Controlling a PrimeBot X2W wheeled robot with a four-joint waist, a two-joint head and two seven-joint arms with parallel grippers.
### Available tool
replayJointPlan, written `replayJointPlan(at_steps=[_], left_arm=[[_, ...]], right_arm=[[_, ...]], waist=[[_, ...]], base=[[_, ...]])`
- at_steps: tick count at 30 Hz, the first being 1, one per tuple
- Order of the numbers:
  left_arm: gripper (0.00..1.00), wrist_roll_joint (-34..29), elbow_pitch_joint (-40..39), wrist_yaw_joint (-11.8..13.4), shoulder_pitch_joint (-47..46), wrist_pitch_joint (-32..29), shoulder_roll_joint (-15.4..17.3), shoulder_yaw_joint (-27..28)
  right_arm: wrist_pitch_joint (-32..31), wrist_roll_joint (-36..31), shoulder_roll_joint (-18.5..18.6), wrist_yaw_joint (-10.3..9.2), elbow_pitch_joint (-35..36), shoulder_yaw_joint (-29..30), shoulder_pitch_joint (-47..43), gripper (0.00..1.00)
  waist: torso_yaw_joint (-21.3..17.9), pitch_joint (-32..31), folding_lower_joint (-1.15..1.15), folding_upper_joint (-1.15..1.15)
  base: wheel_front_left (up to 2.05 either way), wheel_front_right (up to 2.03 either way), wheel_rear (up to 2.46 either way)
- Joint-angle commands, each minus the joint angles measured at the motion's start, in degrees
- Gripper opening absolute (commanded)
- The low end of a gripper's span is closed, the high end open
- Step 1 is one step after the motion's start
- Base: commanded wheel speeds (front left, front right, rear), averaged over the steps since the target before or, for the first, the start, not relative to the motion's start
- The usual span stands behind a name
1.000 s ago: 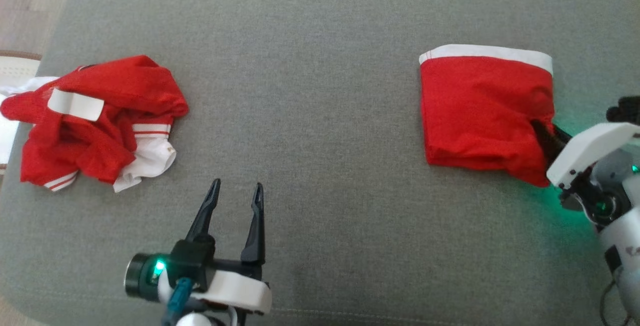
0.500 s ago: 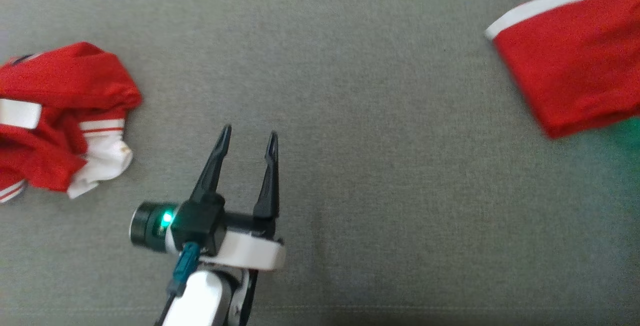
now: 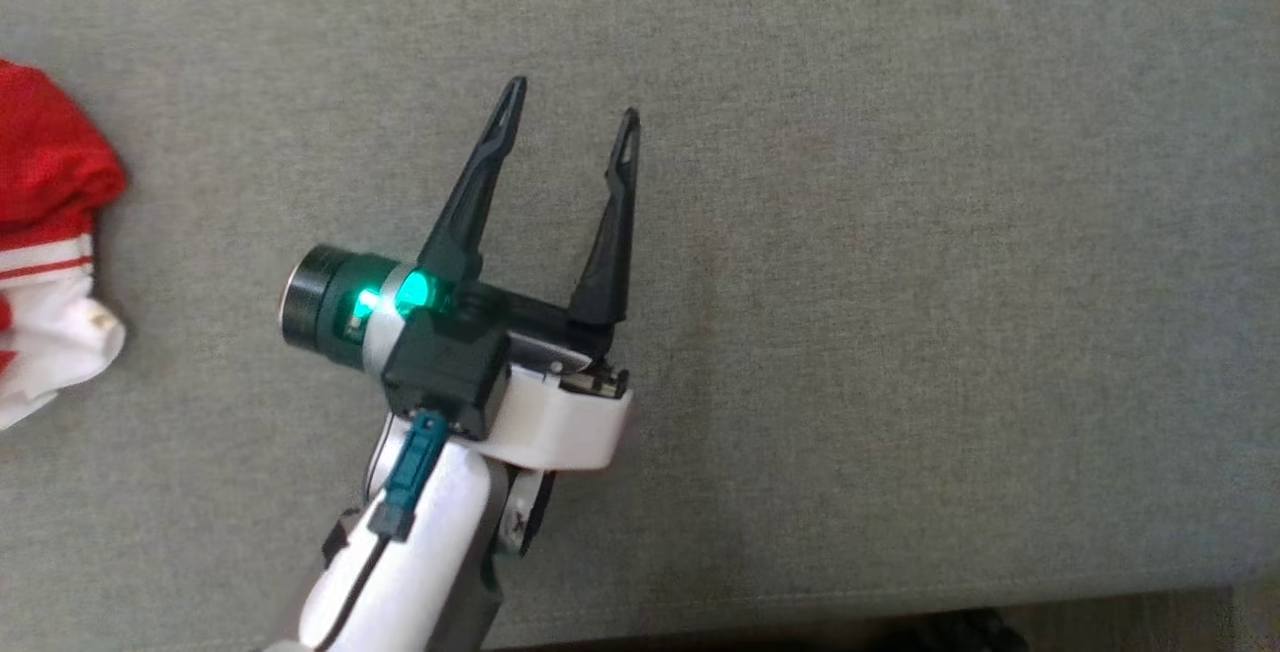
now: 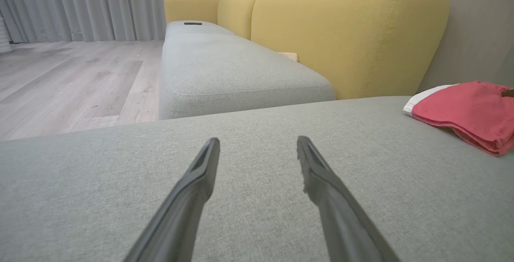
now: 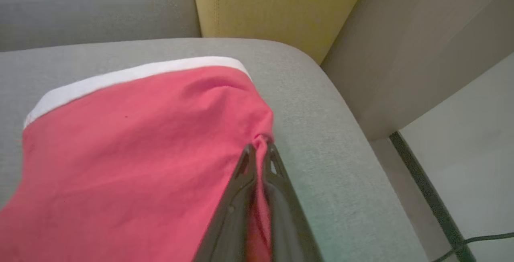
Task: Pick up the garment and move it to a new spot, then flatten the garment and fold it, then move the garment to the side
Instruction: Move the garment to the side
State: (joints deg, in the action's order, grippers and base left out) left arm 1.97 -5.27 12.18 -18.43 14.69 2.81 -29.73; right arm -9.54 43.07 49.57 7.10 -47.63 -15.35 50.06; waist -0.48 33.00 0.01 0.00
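Closing within the last second, my right gripper [image 5: 259, 149] is now pinching the right side edge of the folded garment [image 5: 132, 141]. Its two fingers are pressed together, with a tuck of red cloth bunching just ahead of their tips. A moment ago the fingers were still parted at that same edge, so I am reading this as a fresh grip. Ahead and to the left of the fingers the garment is lying flat in a tidy rectangle, and its white band [image 5: 132, 73] is running along the far edge. The garment is resting on the grey cushion [image 5: 345, 141], close to the rounded corner off to the right of the fingers. Beyond it the yellow backrest [image 5: 273, 5] is rising. Down past the cushion edge to the right, a dark cable [image 5: 474, 242] is trailing on the floor.

My left gripper [image 3: 572, 98] is hanging spread wide over bare cushion and holding nothing. From its wrist I am seeing the folded garment well off to its right. A second, crumpled garment [image 3: 50, 232] is lying well off to its left. The head camera has swung across since a second ago, so the pile has not moved; only my view has.

Folding looks finished to me, so I am treating this pinch as the end of the last step, moving the garment aside. With only one edge held, I am expecting the layers to sag or fall open if I lift quickly.
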Motion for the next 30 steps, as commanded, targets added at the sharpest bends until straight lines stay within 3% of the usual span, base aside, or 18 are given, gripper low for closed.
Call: replayJointPlan(at_steps=[1,8,9,10,11,13,16,22,30], left_arm=[[1.0,-1.0,-2.1,0.5,-1.3,0.3,0.1,0.6],[1.0,-1.0,-1.6,0.7,-3.0,0.3,0.1,-0.3],[1.0,-0.9,-1.4,0.7,-3.2,0.3,0.1,-0.4],[1.0,-0.7,-1.2,0.7,-3.4,0.3,0.1,-0.5],[1.0,-0.5,-1.0,0.6,-3.6,0.3,0.1,-0.6],[1.0,-0.4,-0.8,0.6,-3.6,0.3,0.1,-0.6],[1.0,0.2,0.3,0.9,-2.4,0.3,0.1,0.0],[1.0,1.9,2.4,1.2,2.8,0.3,0.6,2.8],[1.0,5.3,7.6,0.3,11.8,0.3,1.3,7.9]], right_arm=[[1.4,-1.0,4.8,0.39,0.8,0.3,-0.1,0.0],[1.8,-3.4,5.4,0.39,0.9,3.3,-0.3,0.0],[2.0,-4.1,5.4,0.39,0.9,3.8,-0.4,0.07],[2.3,-4.9,5.2,0.39,0.7,4.5,-0.4,0.86],[2.8,-5.8,4.9,0.39,0.6,5.1,-0.3,1.0],[3.1,-6.9,4.4,0.39,0.7,5.4,-0.3,1.0],[4.5,-10.6,0.3,0.39,2.6,5.9,-1.0,1.0],[8.9,-14.8,-10.2,0.39,7.1,4.8,-5.2,1.0],[17.1,-18.3,-24.1,0.39,10.3,-2.5,-17.7,1.0]], waist=[[-0.7,1.9,-0.01,0.0],[-1.1,3.1,-0.01,0.0],[-1.0,3.0,-0.01,0.0],[-0.9,2.8,-0.01,0.0],[-0.7,2.4,-0.01,0.0],[-0.6,1.9,-0.01,0.0],[0.0,-2.1,-0.01,0.0],[0.6,-10.6,-0.01,0.0],[2.1,-22.3,-0.01,0.0]], base=[[0.0,0.0,0.0],[0.0,0.0,0.0],[0.0,0.0,0.0],[0.0,0.0,0.0],[0.0,0.0,0.0],[0.0,0.0,0.0],[0.0,0.0,0.0],[0.0,0.0,0.0],[0.0,0.0,0.0]])
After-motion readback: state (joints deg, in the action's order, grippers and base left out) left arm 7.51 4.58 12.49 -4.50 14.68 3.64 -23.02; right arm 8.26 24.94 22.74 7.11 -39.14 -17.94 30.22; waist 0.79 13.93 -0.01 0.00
